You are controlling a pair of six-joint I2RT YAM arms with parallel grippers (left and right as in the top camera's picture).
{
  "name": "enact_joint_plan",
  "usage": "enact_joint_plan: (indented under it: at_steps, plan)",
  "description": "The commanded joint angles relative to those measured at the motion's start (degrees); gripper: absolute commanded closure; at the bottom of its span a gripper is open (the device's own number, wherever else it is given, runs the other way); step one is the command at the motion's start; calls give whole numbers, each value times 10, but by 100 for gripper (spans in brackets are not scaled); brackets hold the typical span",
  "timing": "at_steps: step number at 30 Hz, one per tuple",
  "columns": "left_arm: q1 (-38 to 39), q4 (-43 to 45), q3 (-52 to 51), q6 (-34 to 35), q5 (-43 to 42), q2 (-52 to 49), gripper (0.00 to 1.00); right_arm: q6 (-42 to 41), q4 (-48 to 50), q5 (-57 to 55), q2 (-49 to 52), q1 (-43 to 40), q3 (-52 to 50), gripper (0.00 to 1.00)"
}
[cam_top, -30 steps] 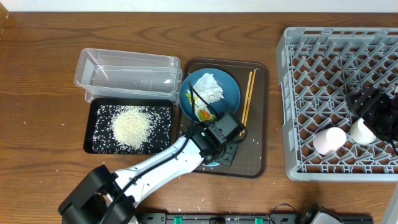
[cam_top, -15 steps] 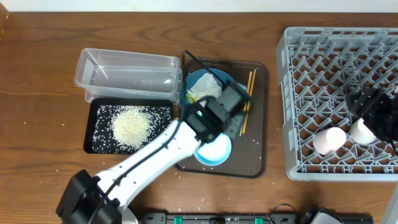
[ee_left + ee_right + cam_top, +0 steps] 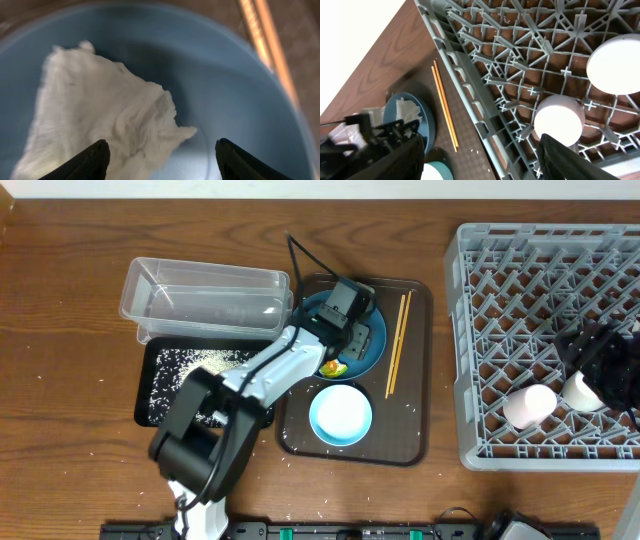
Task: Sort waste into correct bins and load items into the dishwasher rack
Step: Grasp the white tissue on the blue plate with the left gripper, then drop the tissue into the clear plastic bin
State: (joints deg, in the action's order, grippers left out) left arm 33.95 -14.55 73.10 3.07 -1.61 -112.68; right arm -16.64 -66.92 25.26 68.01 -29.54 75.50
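Observation:
My left gripper (image 3: 345,315) is open and hovers low over the dark-blue plate (image 3: 372,345) on the brown tray. In the left wrist view the crumpled white tissue (image 3: 100,125) lies on the plate (image 3: 225,90), partly between the open fingertips (image 3: 92,162). The snack wrapper (image 3: 332,367) sits at the plate's near edge. The pale bowl (image 3: 340,415) and the chopsticks (image 3: 398,343) are on the same tray. My right gripper (image 3: 600,360) is open and empty over the grey rack (image 3: 500,280), near the pink cup (image 3: 528,406) and the white cup (image 3: 580,390).
The clear tub (image 3: 205,298) stands at the back left. The black tray (image 3: 165,380) with rice (image 3: 195,360) lies in front of it, partly under my left arm. The brown serving tray (image 3: 415,420) lies between them and the rack. Loose grains dot the table.
My left gripper has moved from over the bowl back to over the plate and the tissue, uncovering the bowl. The right arm has not moved.

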Motion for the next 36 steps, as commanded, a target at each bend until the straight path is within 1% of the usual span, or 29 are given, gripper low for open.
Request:
enact_joint_plan:
  at_steps: [1, 3, 4, 7, 9, 10, 13, 17, 19, 22, 26, 31, 32, 33, 34, 36]
  plan:
    - [-1, 3, 3, -20, -3, -30, 29, 9, -3, 2, 2, 8, 6, 29]
    - [-1, 1, 3, -20, -3, -38, 31, 9, -6, 2, 2, 8, 6, 29]
    - [0, 1, 3, -20, -4, -38, 38, 9, -6, 2, 2, 8, 6, 29]
    - [0, 1, 3, -16, -7, -33, 78, 9, -6, 2, 2, 8, 6, 29]
    - [0, -4, 4, -8, -10, -17, 92, 9, -6, 2, 2, 8, 6, 30]
    - [0, -10, 6, 2, -10, -3, 94, 9, -6, 2, 2, 8, 6, 29]
    - [0, -26, 14, 19, -10, 54, 94, 9, -6, 2, 2, 8, 6, 29]
    - [-11, -35, 14, 19, -6, 141, 94, 9, -7, 2, 2, 8, 6, 30]
    - [-30, -43, 14, 14, 13, 169, 94, 9, -7, 2, 2, 8, 6, 29]
    - [-72, -60, 14, 14, 41, 174, 94, 9, -6, 2, 2, 8, 6, 29]
    - [-142, -61, 11, 15, 30, 150, 94, 9, -6, 2, 2, 8, 6, 29]
    - [-202, -55, 11, 13, 24, 123, 93, 9, -6, 2, 2, 8, 6, 29]
    - [-212, -53, 11, 13, 21, 116, 83, 9, -6, 2, 2, 8, 6, 29]
    - [-221, -51, 11, 13, 18, 110, 59, 9, -6, 2, 2, 8, 6, 29]
    - [-226, -52, 11, 13, 7, 108, 47, 9, -6, 2, 2, 8, 6, 29]
    - [-230, -63, 13, 13, -27, 114, 39, 9, -7, 2, 2, 8, 6, 29]
